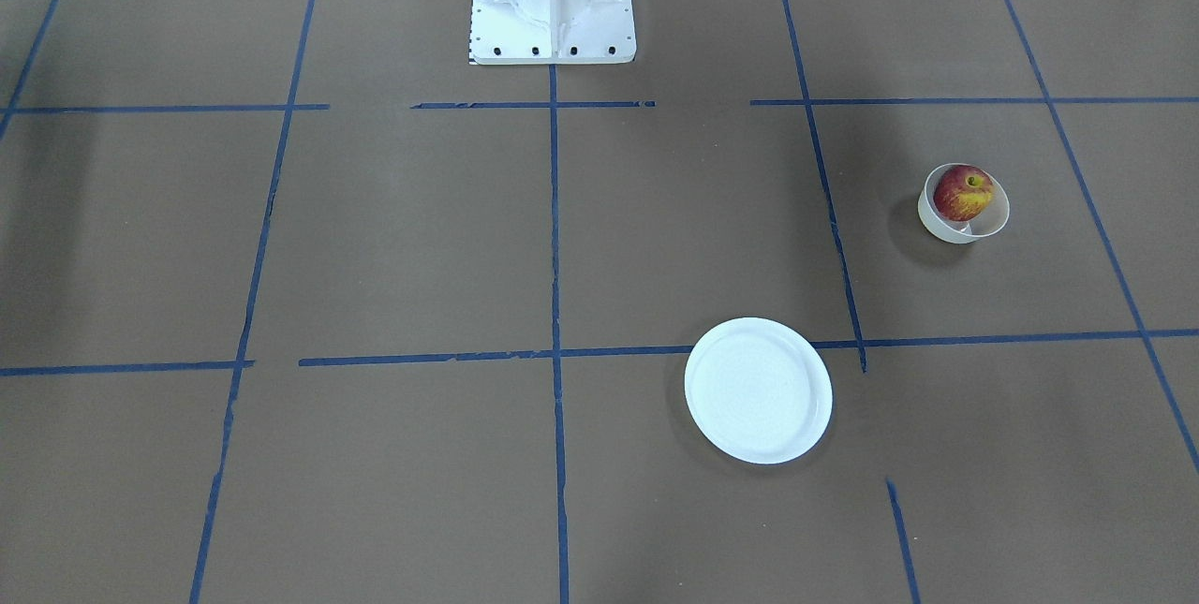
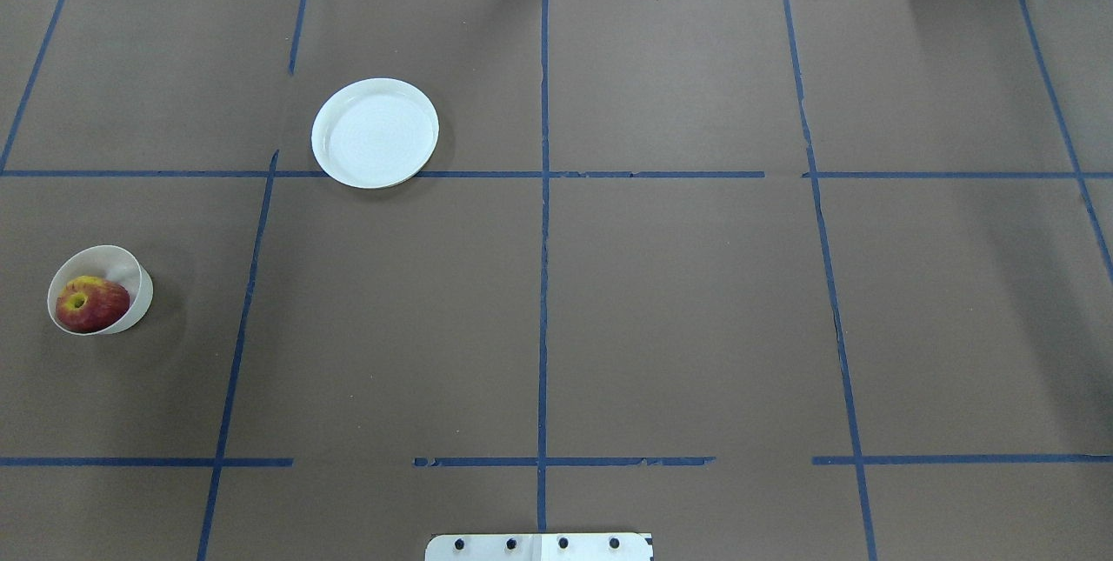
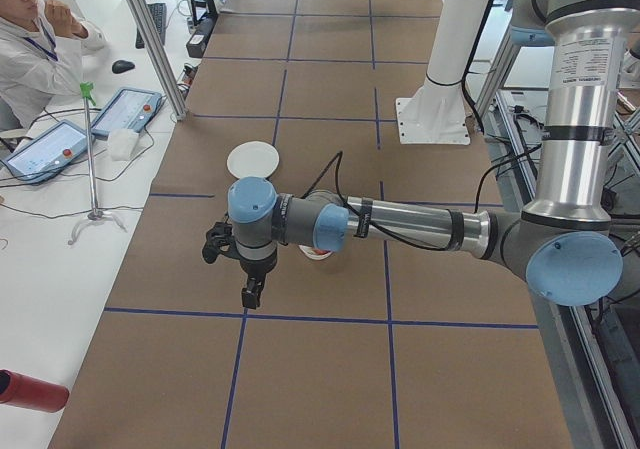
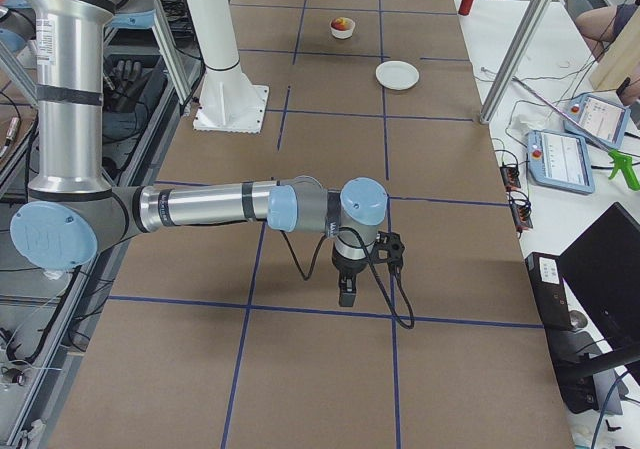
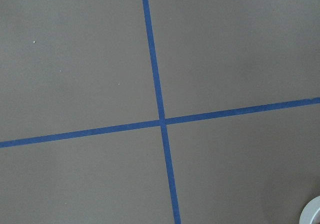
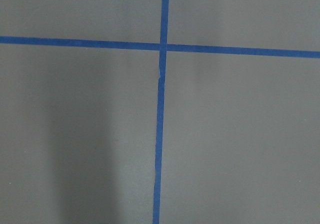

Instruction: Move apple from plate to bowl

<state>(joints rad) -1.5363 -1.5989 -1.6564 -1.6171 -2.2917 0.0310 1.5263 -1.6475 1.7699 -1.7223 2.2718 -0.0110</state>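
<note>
The red and yellow apple lies inside the small cream bowl, stem dimple up; both also show in the overhead view, apple in bowl. The flat white plate is empty, and it shows at the overhead view's upper left. My left gripper shows only in the exterior left view, hanging above the table near the bowl; I cannot tell if it is open or shut. My right gripper shows only in the exterior right view, far from both dishes; I cannot tell its state.
The robot's white base stands at the table's middle edge. Blue tape lines grid the brown table. Operators' tablets and a stand are on the side bench. A white rim shows at the left wrist view's corner.
</note>
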